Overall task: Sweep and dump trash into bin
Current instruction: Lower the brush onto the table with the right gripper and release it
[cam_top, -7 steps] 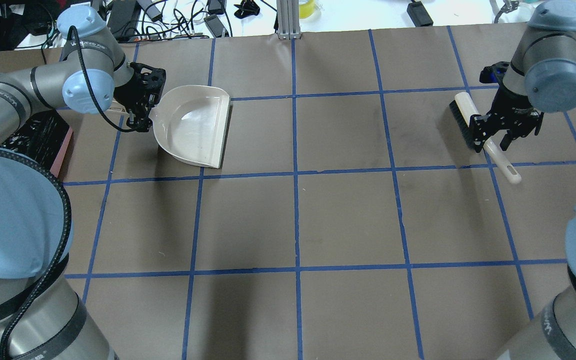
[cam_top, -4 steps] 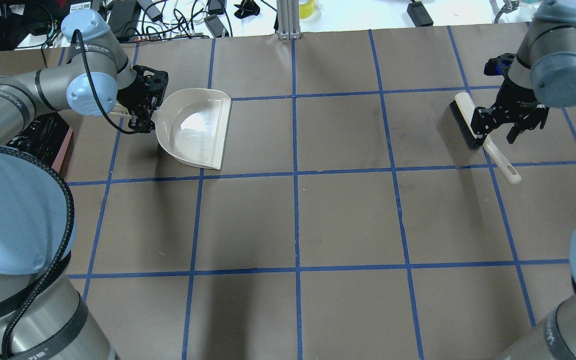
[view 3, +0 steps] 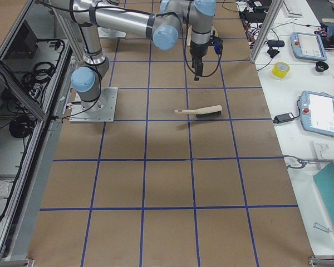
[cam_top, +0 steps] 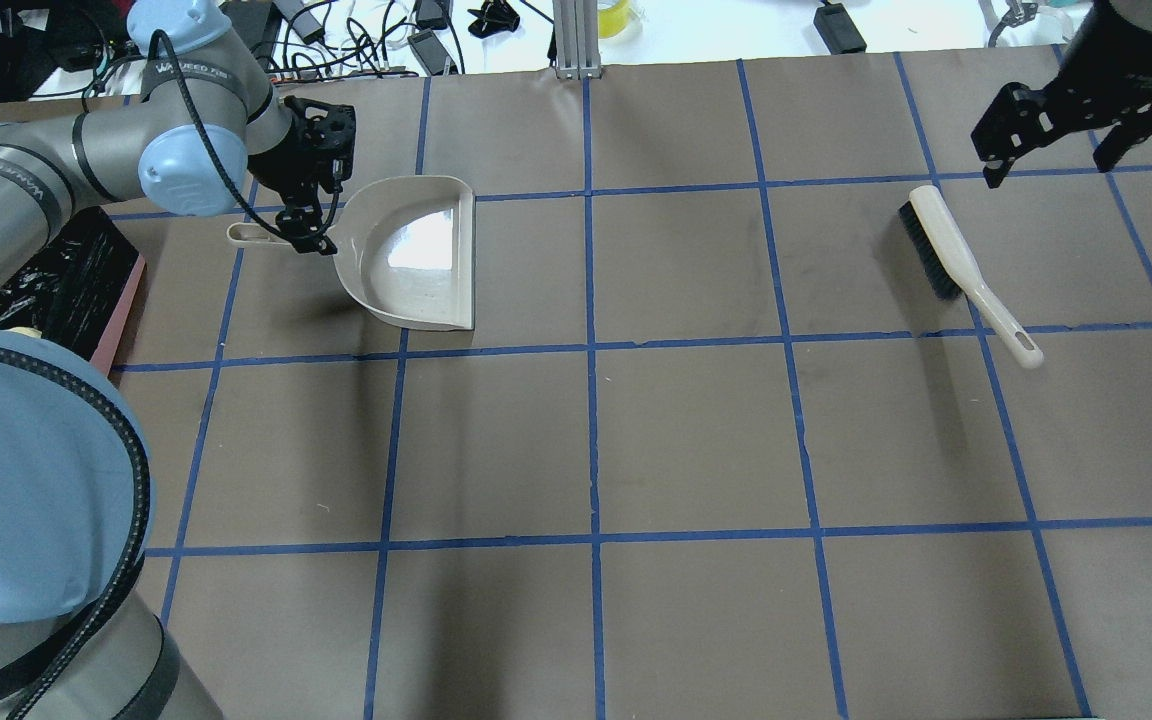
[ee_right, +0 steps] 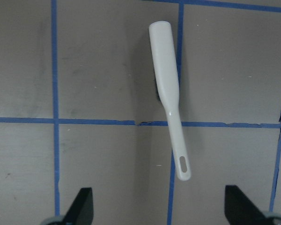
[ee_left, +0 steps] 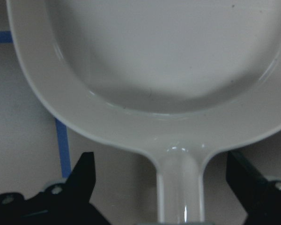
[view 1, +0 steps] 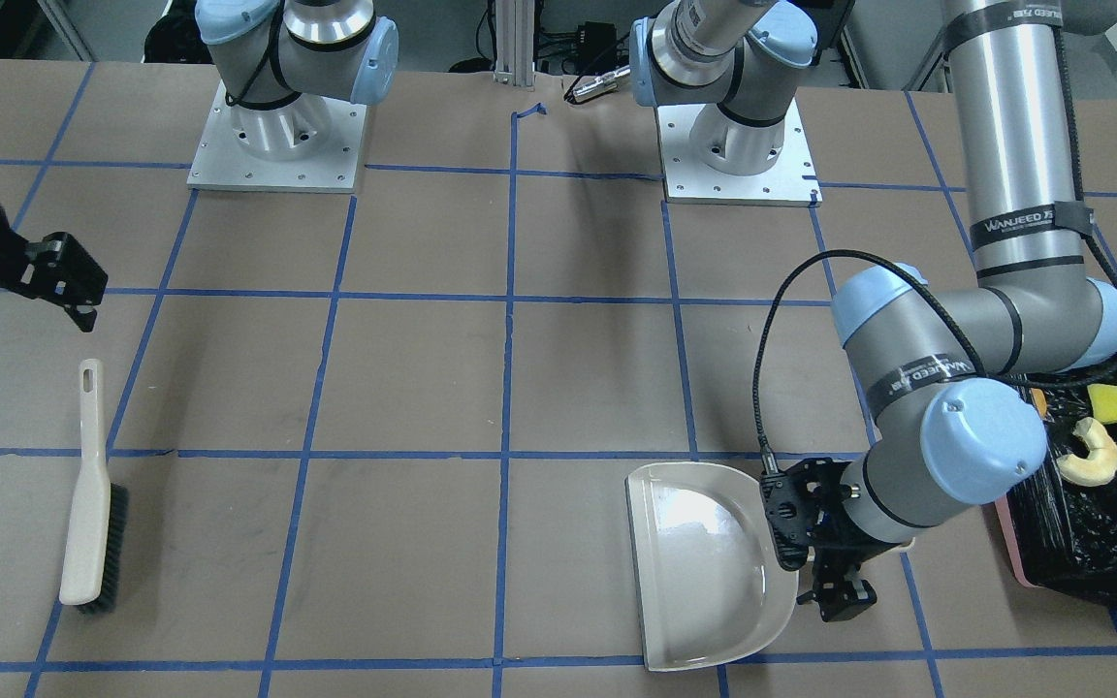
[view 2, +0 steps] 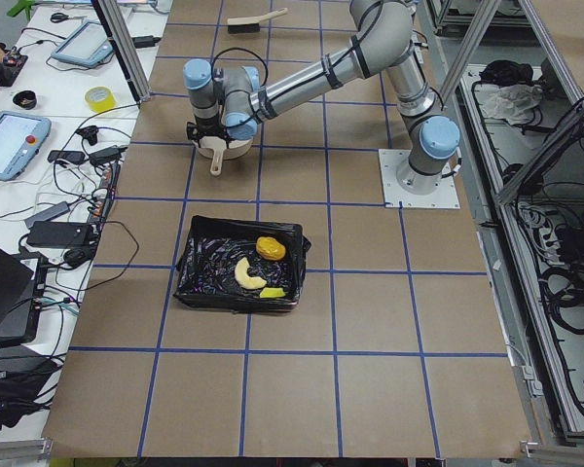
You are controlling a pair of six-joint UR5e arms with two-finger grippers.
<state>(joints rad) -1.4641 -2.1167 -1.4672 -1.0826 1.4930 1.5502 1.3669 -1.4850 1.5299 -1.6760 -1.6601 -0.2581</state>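
Your right hand (ee_right: 159,206) had let go of the brush (cam_top: 936,245) and lifted away toward the far right corner. Its fingers were wide and held nothing. The brush lay flat on the counter (cam_top: 696,440), alone, on the right side.

Your left hand (ee_left: 163,183) had opened too. Its fingers stood wide on each side of the dustpan (cam_top: 416,260) handle and did not touch it. The pan had slid a little to the right, and its handle now showed. The pan sat flat on the far left and looked empty.

All the trash was in the bin (view 2: 200,282) at the left end: the potato (view 2: 268,248), the croissant (view 2: 246,276) and the sponge (view 2: 273,292). So the job looked done, and you were just putting the tools down.

From above, your left arm hid most of the bin. From the front, that arm hid most of the potato, and your right hand was cut off at the edge.
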